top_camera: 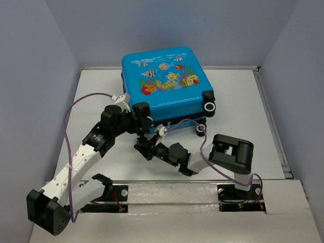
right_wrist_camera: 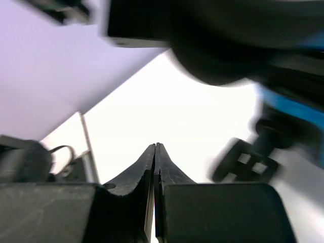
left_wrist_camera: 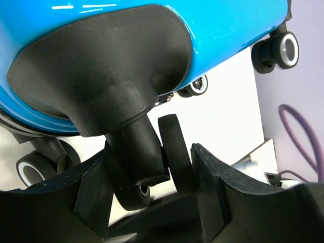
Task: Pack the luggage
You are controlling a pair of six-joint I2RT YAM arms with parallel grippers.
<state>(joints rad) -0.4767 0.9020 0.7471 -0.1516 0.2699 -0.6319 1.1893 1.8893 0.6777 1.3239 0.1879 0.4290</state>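
The luggage [top_camera: 167, 81], a bright blue hard shell with a fish print on top, lies closed and flat at the back middle of the white table [top_camera: 243, 101]. My left gripper [top_camera: 139, 117] is at its near-left corner. In the left wrist view the blue shell [left_wrist_camera: 228, 25] fills the top, and the black twin caster wheel [left_wrist_camera: 174, 152] sits between the fingers, which are shut on it [left_wrist_camera: 152, 177]. My right gripper [top_camera: 144, 147] lies low in front of the luggage's near edge. Its fingertips [right_wrist_camera: 156, 147] are pressed together with nothing between them.
Two more casters [top_camera: 209, 107] [top_camera: 201, 130] stick out at the luggage's near-right corner. Purple cables [top_camera: 76, 106] loop over both arms. Grey walls close in the table on three sides, with a raised rail [top_camera: 271, 121] along the right edge.
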